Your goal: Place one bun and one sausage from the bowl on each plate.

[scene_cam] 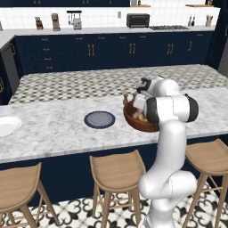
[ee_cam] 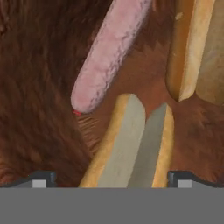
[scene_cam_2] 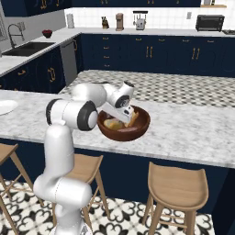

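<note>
— Marble-topped and pale, the island counter (scene_cam: 58, 129) carried everything; what was the hand doing over it?

— The gripper (ee_cam: 112, 177) had its jaws spread wide and held nothing. It was sunk into the reddish-brown bowl (scene_cam_2: 142, 123), with one dark fingertip (ee_cam: 43, 178) to either side of a split bun (ee_cam: 131, 144).

— What did that bun look like?

— Golden crust, pale cut face, a slit down its middle. Its long axis ran from between the tips up and slightly right in the hand view. A pink, mottled sausage (ee_cam: 109, 54) lay beyond it, blunt-ended, slanting the same way. A second bun (ee_cam: 192, 48) lay at the upper right, running roughly straight up the view.

— And the bowl itself?

— Deep and round, its inner wall streaked like dark wood.

— Where were the plates?

— The dark blue-grey plate (scene_cam: 99, 119) lay flat just left of the bowl, apart from it. The white plate (scene_cam: 6, 126) sat well off at the counter's left end.

— And the room?

— Navy cabinets (scene_cam: 111, 53) with brass handles, a patterned tile floor, and wooden stools (scene_cam: 116, 171) along the island.
</note>
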{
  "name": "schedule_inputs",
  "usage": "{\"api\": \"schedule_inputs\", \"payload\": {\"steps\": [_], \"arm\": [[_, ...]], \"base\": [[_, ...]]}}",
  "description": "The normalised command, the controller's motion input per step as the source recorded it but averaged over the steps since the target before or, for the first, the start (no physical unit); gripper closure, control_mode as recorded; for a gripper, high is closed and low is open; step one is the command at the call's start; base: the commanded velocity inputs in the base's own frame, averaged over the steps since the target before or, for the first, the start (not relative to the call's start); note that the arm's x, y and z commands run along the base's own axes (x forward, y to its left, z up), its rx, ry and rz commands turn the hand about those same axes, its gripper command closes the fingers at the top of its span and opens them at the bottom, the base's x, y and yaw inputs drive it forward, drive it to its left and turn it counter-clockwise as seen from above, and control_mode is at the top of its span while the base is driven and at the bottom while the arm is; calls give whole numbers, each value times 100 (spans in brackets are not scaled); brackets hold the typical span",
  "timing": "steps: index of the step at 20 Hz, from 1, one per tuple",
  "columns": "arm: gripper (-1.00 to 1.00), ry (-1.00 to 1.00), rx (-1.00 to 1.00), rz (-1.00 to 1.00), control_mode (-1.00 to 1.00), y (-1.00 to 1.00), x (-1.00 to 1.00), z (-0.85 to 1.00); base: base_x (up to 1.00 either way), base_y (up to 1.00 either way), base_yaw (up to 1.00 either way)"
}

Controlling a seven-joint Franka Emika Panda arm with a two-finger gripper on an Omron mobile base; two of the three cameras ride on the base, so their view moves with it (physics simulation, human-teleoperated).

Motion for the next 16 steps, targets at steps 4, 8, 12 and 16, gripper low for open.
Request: {"api": "schedule_inputs", "payload": {"steps": [4,8,12,16], "arm": [[-100,19,0,-15,-100,0,3,-9],[-100,15,0,-5,-100,4,-1,-26],[-100,9,2,-3,-100,19,-35,-34],[100,-1,1,-2,-100,22,-54,-1]], "base": [[0,0,0],[0,0,0],[0,0,0],[0,0,0]]}}
